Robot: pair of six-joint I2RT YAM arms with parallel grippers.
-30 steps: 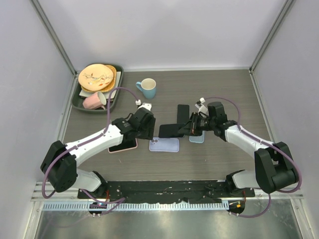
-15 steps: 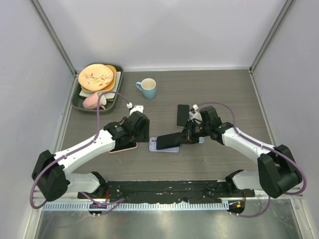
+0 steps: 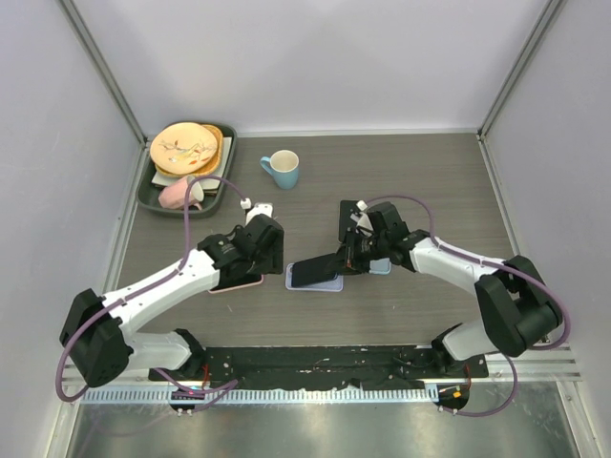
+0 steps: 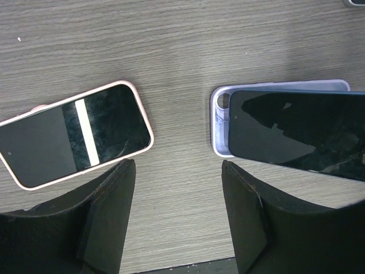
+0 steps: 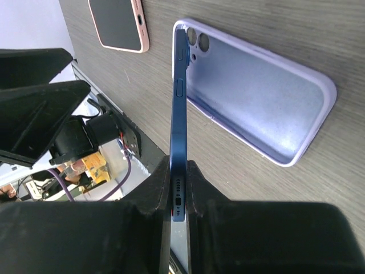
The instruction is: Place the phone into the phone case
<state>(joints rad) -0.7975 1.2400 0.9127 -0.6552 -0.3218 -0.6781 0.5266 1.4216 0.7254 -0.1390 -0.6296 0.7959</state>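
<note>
I have the phone [image 5: 179, 114] clamped by its front and back faces in the right gripper [image 5: 178, 188], whose jaws are narrowed to the thickness of the handset near the charging-port end. The phone is poised over the lilac phone case [image 5: 256, 103], which lies open side up on the table [image 4: 182, 34]. From the right wrist view the phone is tilted steeply, camera end down at the case's lens-cutout end, with the port end raised in the jaws. I cannot tell whether the lower edge already touches the case rim. From the left wrist view the phone overlaps most of the case but sits slightly skewed to it, with the cutout end of the case uncovered. The left gripper [image 4: 177, 217] is partly open and empty, hovering low between the case and a second phone in a pink case [image 4: 74, 134], touching neither. In my judgement, pickup and transport are done and alignment is partly done. Insertion is not: the phone needs squaring to the rim, its lower end tucking into the case wall, then laying flat and pressing until all four corners seat. The left gripper is placed to brace the case if required.
</note>
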